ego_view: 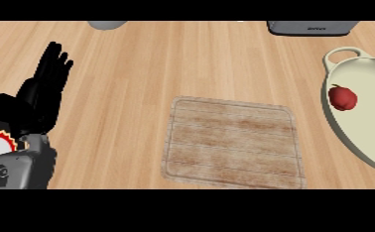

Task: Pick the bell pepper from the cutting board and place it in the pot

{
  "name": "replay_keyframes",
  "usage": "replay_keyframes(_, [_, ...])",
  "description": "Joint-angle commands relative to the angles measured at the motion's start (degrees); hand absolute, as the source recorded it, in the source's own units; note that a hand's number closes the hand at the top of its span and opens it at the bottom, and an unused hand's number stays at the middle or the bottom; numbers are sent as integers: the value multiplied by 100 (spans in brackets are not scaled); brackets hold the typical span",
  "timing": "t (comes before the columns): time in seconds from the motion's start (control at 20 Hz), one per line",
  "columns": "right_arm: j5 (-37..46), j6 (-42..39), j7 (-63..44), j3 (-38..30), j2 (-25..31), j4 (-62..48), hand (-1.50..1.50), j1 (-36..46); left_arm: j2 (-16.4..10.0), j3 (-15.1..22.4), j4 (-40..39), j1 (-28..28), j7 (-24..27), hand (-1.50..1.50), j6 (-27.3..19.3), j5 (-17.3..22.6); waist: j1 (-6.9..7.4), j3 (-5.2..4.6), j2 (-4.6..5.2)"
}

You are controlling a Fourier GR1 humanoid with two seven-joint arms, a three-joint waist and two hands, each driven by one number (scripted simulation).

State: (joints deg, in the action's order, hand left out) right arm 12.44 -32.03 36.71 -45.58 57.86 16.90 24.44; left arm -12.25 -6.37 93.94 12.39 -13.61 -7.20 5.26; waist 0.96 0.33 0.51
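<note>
Bench (147, 62): pale wood, grain running up the view. Rounded grey object (107, 25): at far edge, left of centre, mostly cut off. Grey box-shaped appliance (311, 28): far right, cut off, small dark lettering, unreadable.

Pot (360, 123) cut by right edge, grey appliance (311, 28) cropped at top
</note>
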Motion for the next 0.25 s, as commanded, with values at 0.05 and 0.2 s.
replay_keyframes(0.05, [-46,-843,848,40,177,-148,-150,-375,122,108,26,47,-75,0,-133,-117,-33,11,4])
replay_keyframes(0.2, [-85,-687,1078,62,-8,-157,-150,-551,53,20,11,-55,55,0,-58,-86,-23,13,-3])
